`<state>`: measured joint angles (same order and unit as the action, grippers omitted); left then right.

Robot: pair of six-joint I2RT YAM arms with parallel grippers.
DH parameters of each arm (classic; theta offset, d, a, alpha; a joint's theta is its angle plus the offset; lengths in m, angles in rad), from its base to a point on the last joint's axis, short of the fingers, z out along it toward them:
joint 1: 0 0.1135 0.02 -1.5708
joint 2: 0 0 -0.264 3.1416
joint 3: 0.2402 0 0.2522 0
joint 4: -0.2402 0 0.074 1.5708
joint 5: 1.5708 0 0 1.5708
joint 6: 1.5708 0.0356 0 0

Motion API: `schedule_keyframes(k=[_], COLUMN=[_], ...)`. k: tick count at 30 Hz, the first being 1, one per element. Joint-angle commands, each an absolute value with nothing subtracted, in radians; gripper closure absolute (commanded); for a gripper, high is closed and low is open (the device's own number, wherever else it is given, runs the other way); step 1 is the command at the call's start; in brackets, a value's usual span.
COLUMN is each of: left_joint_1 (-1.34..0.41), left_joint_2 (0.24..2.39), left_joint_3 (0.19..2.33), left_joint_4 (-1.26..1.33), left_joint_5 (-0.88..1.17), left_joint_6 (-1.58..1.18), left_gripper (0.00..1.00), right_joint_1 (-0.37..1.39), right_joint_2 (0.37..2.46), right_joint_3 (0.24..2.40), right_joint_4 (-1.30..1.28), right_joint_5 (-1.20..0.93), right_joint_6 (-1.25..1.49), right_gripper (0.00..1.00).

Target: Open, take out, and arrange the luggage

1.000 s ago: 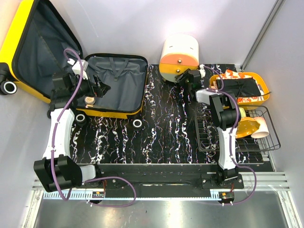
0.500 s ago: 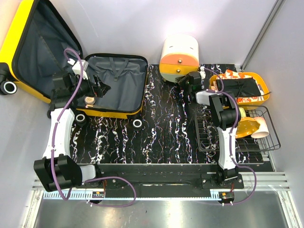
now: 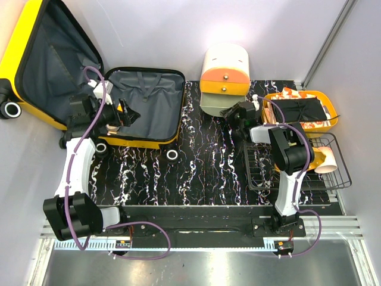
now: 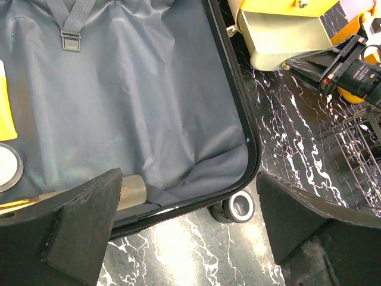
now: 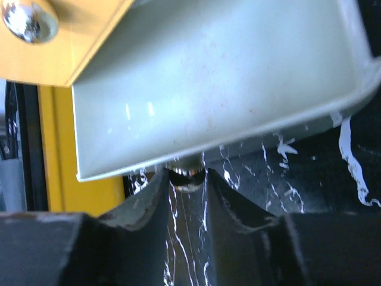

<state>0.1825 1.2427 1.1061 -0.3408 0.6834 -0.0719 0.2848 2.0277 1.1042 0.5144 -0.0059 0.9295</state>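
Note:
The luggage [image 3: 149, 101] lies open at the left, dark grey lining up, its yellow lid [image 3: 24, 36] leaning back. In the left wrist view its lining [image 4: 131, 101] holds a translucent roll [image 4: 134, 189] and a white round item [image 4: 6, 168]; a wheel [image 4: 241, 204] shows at its near rim. My left gripper [image 3: 128, 113] hovers open over that near rim [image 4: 187, 232], holding nothing. My right gripper [image 3: 229, 112] is opening at the small knob [image 5: 187, 176] of a pale drawer [image 5: 220, 77], which stands pulled out of the cream and orange cabinet [image 3: 224, 68].
A yellow basket [image 3: 300, 110] with a black item and orange-white things sits at the right. A black wire basket [image 3: 297, 164] in front of it holds an orange and white cup. The pulled drawer [image 3: 214, 102] juts over the black marbled tabletop [image 3: 202, 161].
My right gripper closed on the lower drawer's knob and drew the drawer out toward the near side. The left gripper shifted slightly and stayed open.

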Motion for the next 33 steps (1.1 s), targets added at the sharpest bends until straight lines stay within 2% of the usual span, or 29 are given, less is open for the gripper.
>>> schedule_keyframes(k=[1, 2, 3, 6, 12, 13, 14, 17, 24, 33], left_joint_1=[0.187, 0.187, 0.187, 0.187, 0.187, 0.187, 0.189, 0.187, 0.189, 0.189], left_joint_2=[1.207, 1.213, 1.221, 1.276, 1.489, 1.553, 1.584, 1.692, 1.925, 2.123], left_joint_3=[1.103, 1.107, 1.123, 1.199, 1.44, 1.472, 1.503, 1.601, 1.799, 1.905], left_joint_4=[-0.296, -0.304, -0.328, -0.435, -0.668, -0.693, -0.713, -0.744, -0.733, -0.618], left_joint_5=[0.657, 0.623, 0.605, 0.54, 0.335, 0.296, 0.285, 0.256, 0.218, 0.173], left_joint_6=[-0.077, -0.074, -0.072, -0.034, 0.063, 0.061, 0.078, 0.106, 0.161, 0.264], left_gripper=[0.01, 0.01, 0.01, 0.01, 0.01, 0.01, 0.01, 0.01, 0.01, 0.14], right_joint_1=[0.296, 0.296, 0.296, 0.296, 0.296, 0.296, 0.296, 0.296, 0.296, 0.296], right_joint_2=[1.965, 1.96, 1.956, 1.942, 1.856, 1.845, 1.836, 1.793, 1.623, 1.441], right_joint_3=[1.054, 1.054, 1.055, 1.074, 1.091, 1.095, 1.109, 1.117, 1.051, 1.017], right_joint_4=[0.514, 0.515, 0.518, 0.529, 0.436, 0.405, 0.343, 0.243, 0.216, 0.248], right_joint_5=[-0.034, -0.035, -0.035, -0.041, -0.12, -0.139, -0.191, -0.279, -0.37, -0.448], right_joint_6=[0.931, 0.933, 0.931, 0.894, 0.767, 0.744, 0.685, 0.591, 0.39, 0.164], right_gripper=[0.59, 0.58, 0.48, 0.34, 0.17, 0.04, 0.0, 0.0, 0.0, 0.0])
